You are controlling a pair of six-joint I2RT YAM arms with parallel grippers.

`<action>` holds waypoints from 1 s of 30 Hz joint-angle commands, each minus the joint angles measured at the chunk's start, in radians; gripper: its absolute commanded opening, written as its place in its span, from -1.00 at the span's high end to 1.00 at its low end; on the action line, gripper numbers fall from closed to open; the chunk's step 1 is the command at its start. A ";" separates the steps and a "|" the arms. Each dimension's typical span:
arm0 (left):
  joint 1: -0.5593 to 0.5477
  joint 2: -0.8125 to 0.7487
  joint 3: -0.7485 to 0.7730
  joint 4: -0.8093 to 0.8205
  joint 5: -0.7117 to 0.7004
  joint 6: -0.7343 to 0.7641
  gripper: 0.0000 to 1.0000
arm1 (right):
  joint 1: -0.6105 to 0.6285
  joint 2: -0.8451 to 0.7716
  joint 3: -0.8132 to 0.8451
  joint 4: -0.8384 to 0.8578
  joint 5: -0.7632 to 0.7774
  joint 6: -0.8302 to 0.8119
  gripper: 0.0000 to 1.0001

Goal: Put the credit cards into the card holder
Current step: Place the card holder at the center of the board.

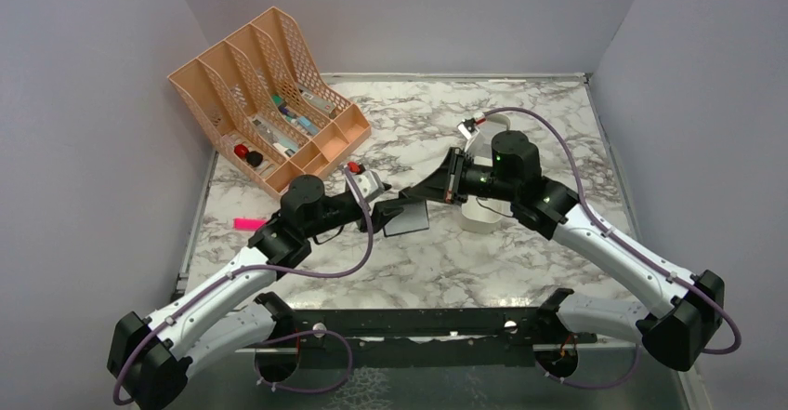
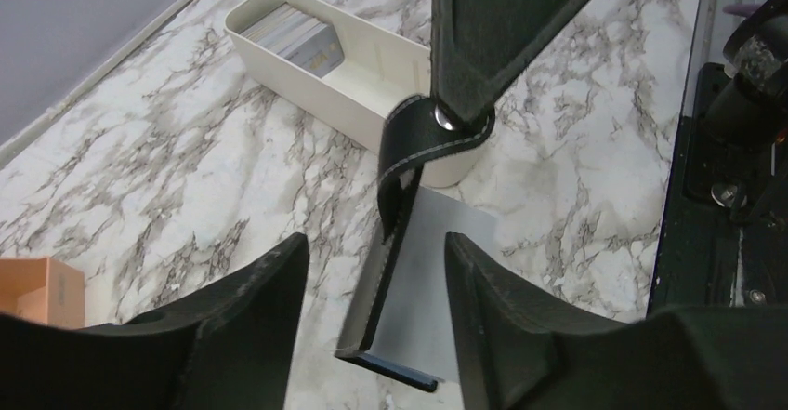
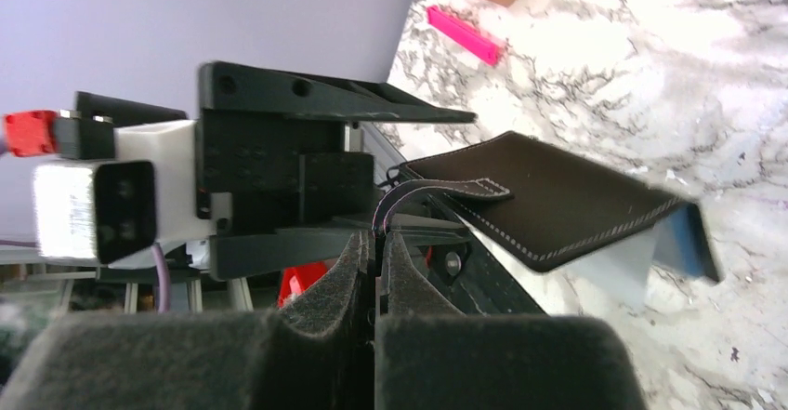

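Observation:
The card holder [image 1: 409, 217] is black stitched leather around a grey body. It hangs tilted above the marble at mid-table. My right gripper [image 1: 437, 187] is shut on its leather strap [image 3: 437, 187]; the wrist view shows the pads [image 3: 358, 261] pinched on it. My left gripper [image 1: 388, 210] is open, its fingers [image 2: 269, 289] on either side of the holder's lower end [image 2: 400, 280] without closing on it. The credit cards [image 2: 293, 33], grey and silver, stand stacked in a white tray [image 2: 372, 89] behind the holder. In the top view the right arm mostly hides the tray [image 1: 479, 219].
An orange mesh desk organizer [image 1: 269, 94] with small items stands at the back left. A pink marker [image 1: 249, 224] lies near the left edge. Grey walls close off the left, back and right. A black rail [image 1: 418, 322] runs along the near edge.

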 commanded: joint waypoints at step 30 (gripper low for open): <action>-0.019 -0.053 -0.146 0.141 -0.300 -0.875 1.00 | 0.007 -0.263 -0.334 0.116 0.099 -0.032 -0.76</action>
